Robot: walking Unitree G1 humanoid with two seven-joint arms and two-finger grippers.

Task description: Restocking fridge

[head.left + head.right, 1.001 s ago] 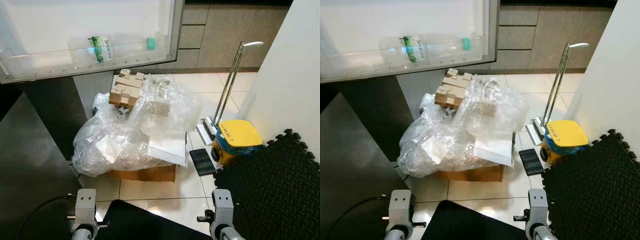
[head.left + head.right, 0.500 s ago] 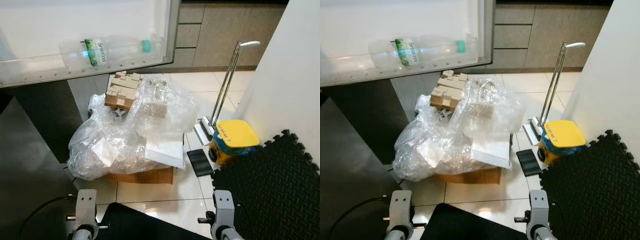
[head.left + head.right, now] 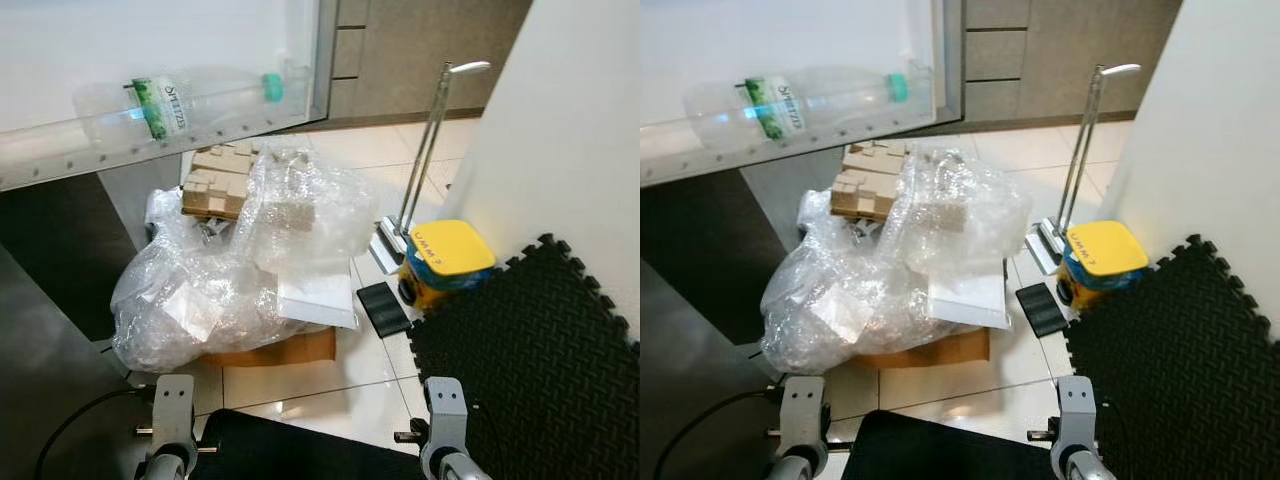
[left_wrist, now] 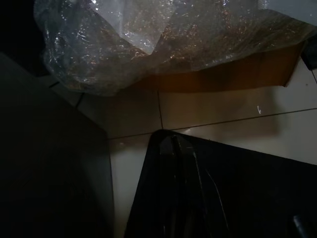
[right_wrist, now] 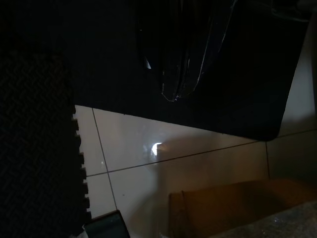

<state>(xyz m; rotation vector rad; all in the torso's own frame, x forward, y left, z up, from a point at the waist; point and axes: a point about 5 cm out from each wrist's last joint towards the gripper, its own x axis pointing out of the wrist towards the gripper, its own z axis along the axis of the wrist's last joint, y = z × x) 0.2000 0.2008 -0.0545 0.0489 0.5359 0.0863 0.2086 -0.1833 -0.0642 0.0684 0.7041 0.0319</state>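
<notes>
Overhead, clear green-capped water bottle (image 3: 175, 95) lying in fridge door shelf (image 3: 60, 160).

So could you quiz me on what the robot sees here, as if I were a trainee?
1. True or false: the clear plastic bottle with a green label lies on its side in the fridge door shelf.
2. What covers the brown cardboard box on the floor? A) a towel B) crumpled clear plastic wrap C) newspaper
3. Fill in: the yellow-lidded container stands beside the black foam ____.

Key: 1 true; 2 B; 3 mat.
</notes>
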